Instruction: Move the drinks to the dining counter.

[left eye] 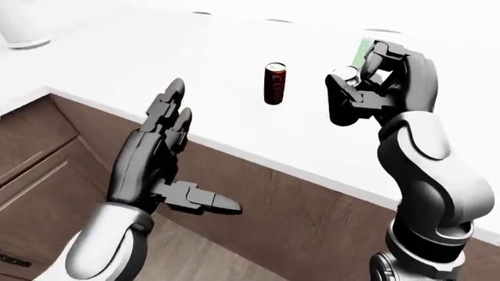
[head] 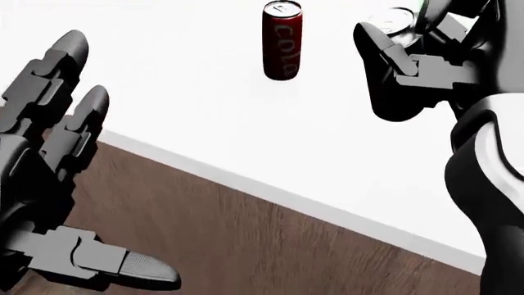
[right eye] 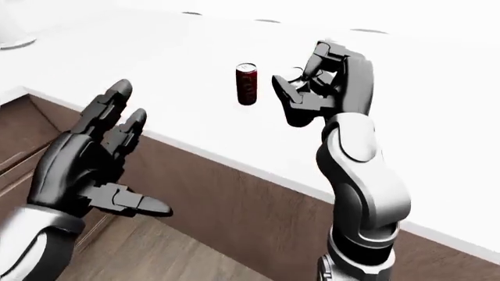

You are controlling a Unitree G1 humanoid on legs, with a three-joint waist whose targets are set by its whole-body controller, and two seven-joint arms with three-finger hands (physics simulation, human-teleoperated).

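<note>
On the white counter [left eye: 140, 64], at 12 o'clock, 1 red cola can [head: 282, 40] stands upright. The right hand [left eye: 367, 88] pinches a second can [left eye: 344, 75] (silver top showing); the left hand [left eye: 152, 158] is spread, empty.

Brown wood cabinet doors [left eye: 31, 175] and plank floor [right eye: 180, 260] lie below; a white vessel's base [left eye: 23, 29] stands top left.
</note>
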